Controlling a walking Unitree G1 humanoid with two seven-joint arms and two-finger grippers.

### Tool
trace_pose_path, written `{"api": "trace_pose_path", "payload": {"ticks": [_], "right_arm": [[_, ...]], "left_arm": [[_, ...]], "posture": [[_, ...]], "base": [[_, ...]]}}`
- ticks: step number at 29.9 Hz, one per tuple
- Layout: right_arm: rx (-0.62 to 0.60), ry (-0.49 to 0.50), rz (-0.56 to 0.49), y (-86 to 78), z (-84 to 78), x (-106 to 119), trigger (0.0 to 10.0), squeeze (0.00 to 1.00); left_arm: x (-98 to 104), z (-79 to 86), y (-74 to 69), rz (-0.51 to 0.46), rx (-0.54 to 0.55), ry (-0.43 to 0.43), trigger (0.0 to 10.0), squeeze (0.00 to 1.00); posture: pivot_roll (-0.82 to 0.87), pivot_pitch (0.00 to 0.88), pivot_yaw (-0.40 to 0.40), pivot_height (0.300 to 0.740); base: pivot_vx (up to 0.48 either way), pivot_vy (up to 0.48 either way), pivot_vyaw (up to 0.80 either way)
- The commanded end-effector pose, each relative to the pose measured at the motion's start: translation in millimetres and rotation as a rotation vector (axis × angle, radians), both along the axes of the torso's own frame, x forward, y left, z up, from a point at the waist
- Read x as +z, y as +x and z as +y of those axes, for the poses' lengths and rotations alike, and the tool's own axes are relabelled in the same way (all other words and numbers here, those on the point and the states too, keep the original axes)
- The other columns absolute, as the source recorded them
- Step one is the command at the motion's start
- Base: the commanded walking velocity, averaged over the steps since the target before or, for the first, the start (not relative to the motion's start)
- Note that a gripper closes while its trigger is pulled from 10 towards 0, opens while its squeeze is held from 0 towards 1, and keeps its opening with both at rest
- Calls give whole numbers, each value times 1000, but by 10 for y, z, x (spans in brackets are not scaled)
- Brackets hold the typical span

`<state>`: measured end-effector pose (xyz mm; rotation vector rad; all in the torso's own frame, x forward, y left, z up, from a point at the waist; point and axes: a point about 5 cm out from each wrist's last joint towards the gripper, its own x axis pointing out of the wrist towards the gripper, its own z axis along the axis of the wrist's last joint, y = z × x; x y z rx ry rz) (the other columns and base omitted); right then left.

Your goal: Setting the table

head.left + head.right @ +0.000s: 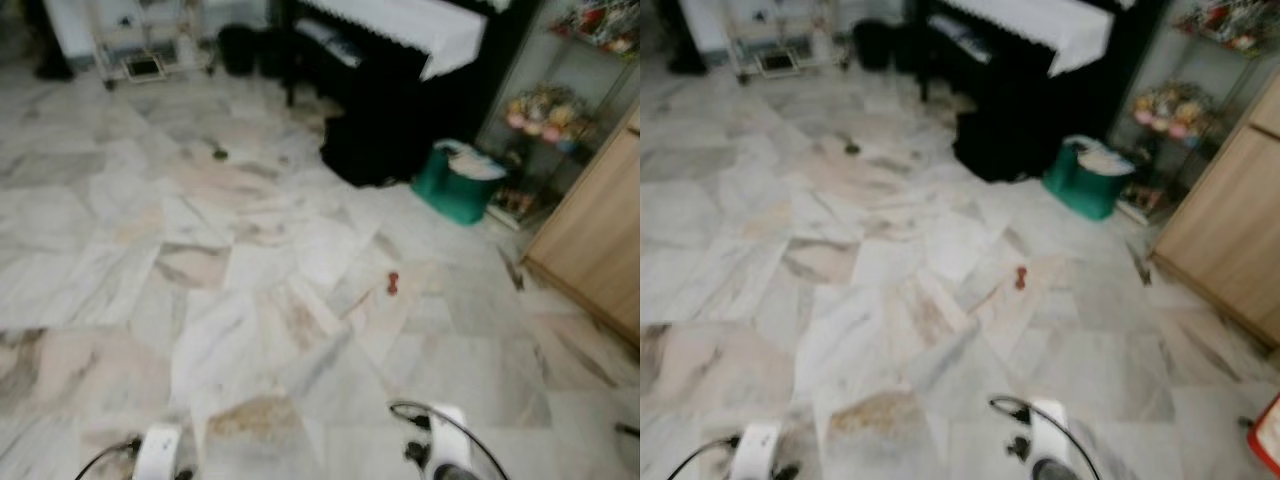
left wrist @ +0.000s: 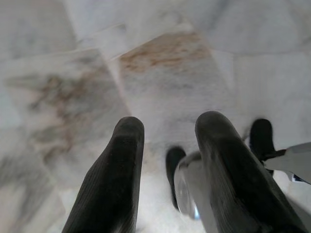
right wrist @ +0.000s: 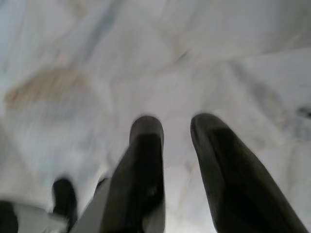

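**Table with white cloth (image 1: 420,30) far across marble floor (image 1: 200,250)**

Stands at top of head views, beside green bag (image 1: 455,185) and wooden cabinet (image 1: 595,240). Small red object (image 1: 393,283) on tiles, mid-floor. Left gripper (image 2: 167,141) and right gripper (image 3: 175,133) hanging over floor, fingers slightly parted, holding nothing.

One small red object (image 1: 393,283) on the pale marble floor (image 1: 200,300); one green bin (image 1: 455,185); one black piano (image 1: 400,70) under one white cloth (image 1: 410,25); one light wooden cabinet (image 1: 595,235); one wire shelf unit (image 1: 560,110).
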<state>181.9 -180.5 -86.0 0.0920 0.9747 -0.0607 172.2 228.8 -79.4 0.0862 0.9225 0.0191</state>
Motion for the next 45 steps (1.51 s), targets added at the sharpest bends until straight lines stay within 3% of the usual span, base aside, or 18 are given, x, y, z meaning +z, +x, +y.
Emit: {"api": "trace_pose_path", "payload": {"ticks": [1, 22, 37, 45], "right_arm": [[0, 15, 2, -11, 63, -11, 10000, 0], [0, 6, -6, 16, 53, 2, 10000, 0], [9, 0, -3, -1, 65, -6, 10000, 0], [8, 13, -19, 32, 129, 5, 10000, 0]], "left_arm": [[-34, 56, -98, 35, 16, 5, 10000, 0], [-15, -72, 24, 19, 7, -6, 10000, 0], [-16, 28, -34, 33, -2, 7, 10000, 0], [22, 10, 66, 21, -20, 24, 10000, 0]], "posture": [[-2, 0, -72, 740], [14, 0, -83, 740], [29, 0, -75, 740], [50, 0, -46, 740]], "base": [[0, 0, -756], [0, 0, -756], [0, 0, -757], [0, 0, -656]]}}
